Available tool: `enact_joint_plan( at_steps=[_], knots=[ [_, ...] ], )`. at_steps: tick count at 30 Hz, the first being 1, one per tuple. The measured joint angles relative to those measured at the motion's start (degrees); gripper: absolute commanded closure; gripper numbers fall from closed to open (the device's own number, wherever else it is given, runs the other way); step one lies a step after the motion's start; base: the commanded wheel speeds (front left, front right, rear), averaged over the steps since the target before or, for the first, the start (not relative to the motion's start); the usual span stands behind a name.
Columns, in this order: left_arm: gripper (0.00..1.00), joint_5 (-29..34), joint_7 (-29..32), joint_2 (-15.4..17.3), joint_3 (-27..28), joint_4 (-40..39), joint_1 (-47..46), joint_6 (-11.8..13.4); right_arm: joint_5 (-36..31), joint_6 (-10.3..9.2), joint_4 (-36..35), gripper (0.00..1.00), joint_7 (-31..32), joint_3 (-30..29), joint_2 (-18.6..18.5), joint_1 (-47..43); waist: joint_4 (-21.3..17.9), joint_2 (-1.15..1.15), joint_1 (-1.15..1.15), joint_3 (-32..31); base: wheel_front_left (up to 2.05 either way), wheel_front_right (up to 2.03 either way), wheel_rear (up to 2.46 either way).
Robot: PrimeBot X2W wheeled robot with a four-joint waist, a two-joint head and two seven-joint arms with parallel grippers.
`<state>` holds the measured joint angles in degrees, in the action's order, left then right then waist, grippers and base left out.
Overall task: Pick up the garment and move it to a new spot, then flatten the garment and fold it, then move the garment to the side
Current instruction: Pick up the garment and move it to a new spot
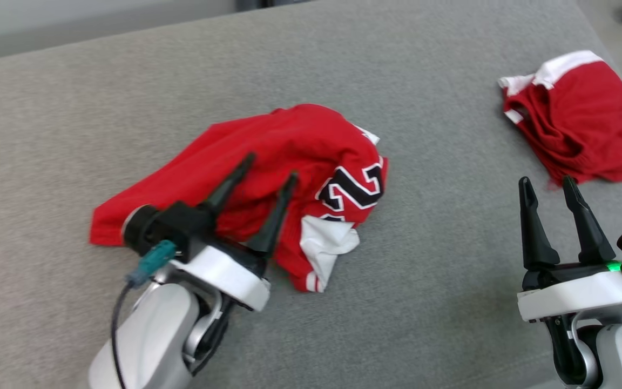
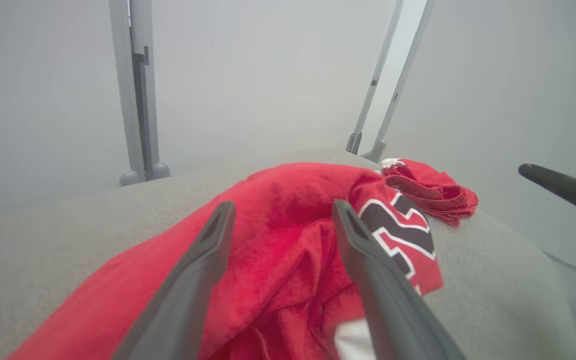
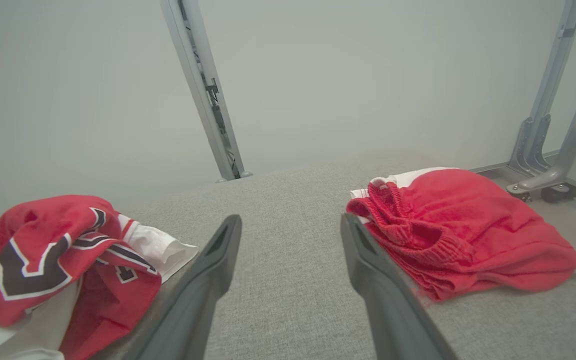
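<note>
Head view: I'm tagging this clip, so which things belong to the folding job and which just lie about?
Job: crumpled red jersey with black-and-white number; open left claw over it; grey fabric surface.
Lying about: bunched red shorts with white waistband; open right claw near them.

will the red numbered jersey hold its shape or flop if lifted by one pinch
Probably flops: the red jersey lies crumpled in soft folds, so it should drape. It looks thin, so probably light. On the grey fabric surface a push would likely bunch it rather than slide it whole.
</note>
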<state>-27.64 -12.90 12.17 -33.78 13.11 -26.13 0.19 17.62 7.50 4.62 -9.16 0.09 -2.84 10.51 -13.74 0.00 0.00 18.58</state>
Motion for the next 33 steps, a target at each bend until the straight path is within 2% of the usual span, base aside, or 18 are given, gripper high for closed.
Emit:
enact_joint_plan(
  at_steps=[9, 18, 24, 33],
  knots=[
    [0.0, 0.6, -1.9, 2.5, 10.4, -3.8, 4.4, 5.4, -2.2, 0.0, -2.2, 0.0, 2.8, -1.4, 0.0, -1.3, 6.8, 0.0, 0.0, -3.6, 0.0, 0.0, 0.0],
    [0.0, 4.7, -2.0, 3.6, 21.7, -9.4, 11.6, 5.7, -4.1, 0.0, -3.9, 0.0, 4.6, -1.5, 0.0, -2.5, 11.5, 0.0, 0.0, -6.6, 0.0, 0.0, 0.0],
    [0.0, 6.0, -2.0, 3.9, 24.4, -10.9, 17.2, 4.9, -5.1, 0.0, -4.4, 0.0, 5.6, -1.4, 0.0, -3.6, 12.8, 0.0, 0.0, -8.4, 0.0, 0.0, 0.0],
    [0.0, 6.8, -0.8, 3.7, 23.3, -11.9, 22.2, 6.3, -6.1, 0.0, -4.9, 0.0, 6.7, -1.3, 0.0, -5.6, 13.3, 0.0, 0.0, -10.9, 0.0, 0.0, 0.0]
  ],
)
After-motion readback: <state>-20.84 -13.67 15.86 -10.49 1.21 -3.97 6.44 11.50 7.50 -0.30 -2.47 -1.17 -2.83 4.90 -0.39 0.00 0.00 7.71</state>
